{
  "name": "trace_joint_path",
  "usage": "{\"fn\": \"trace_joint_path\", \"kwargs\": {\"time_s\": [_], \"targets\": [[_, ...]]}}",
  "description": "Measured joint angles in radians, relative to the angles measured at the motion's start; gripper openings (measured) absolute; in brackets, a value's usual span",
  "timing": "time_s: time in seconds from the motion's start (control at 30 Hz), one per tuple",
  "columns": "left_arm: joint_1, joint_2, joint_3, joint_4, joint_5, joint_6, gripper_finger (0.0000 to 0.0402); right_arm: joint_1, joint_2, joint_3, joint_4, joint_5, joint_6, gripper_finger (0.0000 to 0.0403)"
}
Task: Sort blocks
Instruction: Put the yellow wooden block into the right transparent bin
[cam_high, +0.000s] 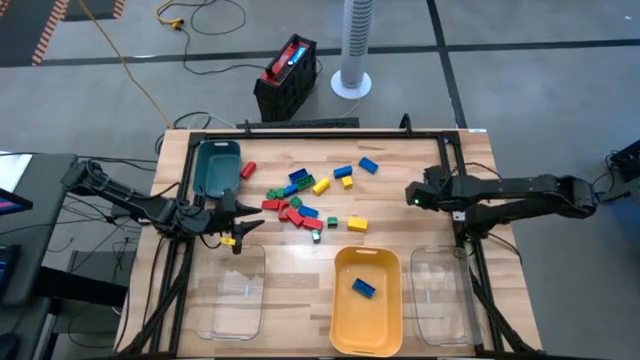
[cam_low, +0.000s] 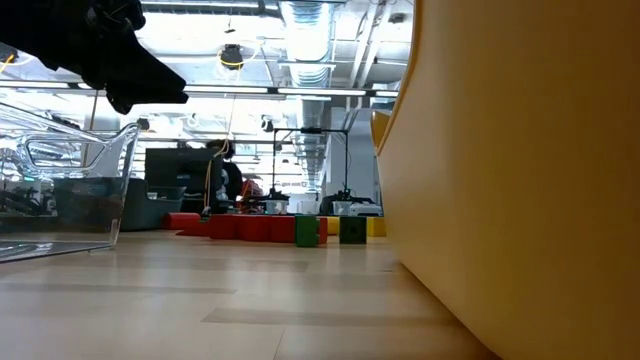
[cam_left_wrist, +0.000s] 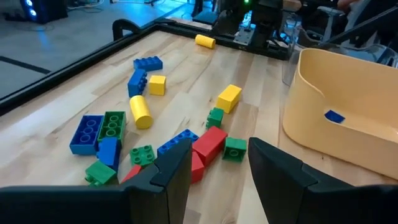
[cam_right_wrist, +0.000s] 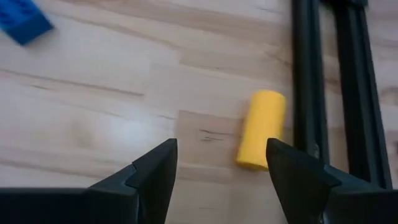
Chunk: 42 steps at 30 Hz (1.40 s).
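The blocks (cam_high: 305, 200) lie scattered in the middle of the table: red, green, blue and yellow, flat on the wood. One blue block (cam_high: 363, 288) lies in the yellow tray (cam_high: 340, 330). My left gripper (cam_high: 235, 225) hovers open to the left of the pile, nothing between its fingers (cam_left_wrist: 217, 180). My right gripper (cam_high: 415, 195) stands open at the table's right side, tipped downward. A yellow cylinder block (cam_right_wrist: 261, 129) lies on the wood just ahead of its fingers (cam_right_wrist: 221, 168), beside the black frame rail (cam_right_wrist: 311, 74). The same cylinder (cam_left_wrist: 205, 42) shows in the left wrist view.
A teal tray (cam_high: 217, 168) sits at the far left, with a red block (cam_high: 248, 170) beside it. Clear trays stand at the near left (cam_high: 232, 290) and near right (cam_high: 440, 295). In the low view the yellow tray's wall (cam_low: 520, 180) fills the right side.
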Motion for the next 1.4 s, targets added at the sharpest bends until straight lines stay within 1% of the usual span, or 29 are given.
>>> {"fn": "trace_joint_path", "kwargs": {"time_s": [0.17,0.27,0.53,0.7,0.87,0.97,1.03,1.13,1.4], "targets": [[0.000,0.000,0.000,0.064,0.000,0.051,0.0155,-0.037,-0.049,-0.058,0.016,0.003,0.020,0.0260],[0.000,0.000,0.000,0.073,0.000,0.074,0.0155,-0.068,-0.064,-0.091,0.053,0.006,0.011,0.0260],[0.000,0.000,0.000,0.081,0.000,0.098,0.0155,-0.185,-0.064,-0.173,0.202,-0.001,-0.095,0.0260],[0.000,0.000,0.000,0.081,-0.001,0.104,0.0155,-0.242,-0.063,-0.177,0.251,-0.003,-0.165,0.0260],[0.000,0.000,0.000,0.080,-0.010,0.106,0.0155,-0.310,-0.054,-0.177,0.321,-0.069,-0.267,0.0260],[0.000,0.000,0.000,0.078,-0.011,0.105,0.0155,-0.333,-0.030,-0.177,0.323,-0.097,-0.278,0.0256],[0.000,0.000,0.000,0.078,-0.011,0.105,0.0155,-0.332,-0.009,-0.177,0.323,-0.104,-0.284,0.0248],[0.000,0.000,0.000,0.078,-0.012,0.105,0.0155,-0.330,0.018,-0.177,0.324,-0.106,-0.284,0.0224],[0.000,0.000,0.000,0.078,-0.012,0.102,0.0155,-0.343,0.069,-0.175,0.350,-0.105,-0.307,0.0135]]}}
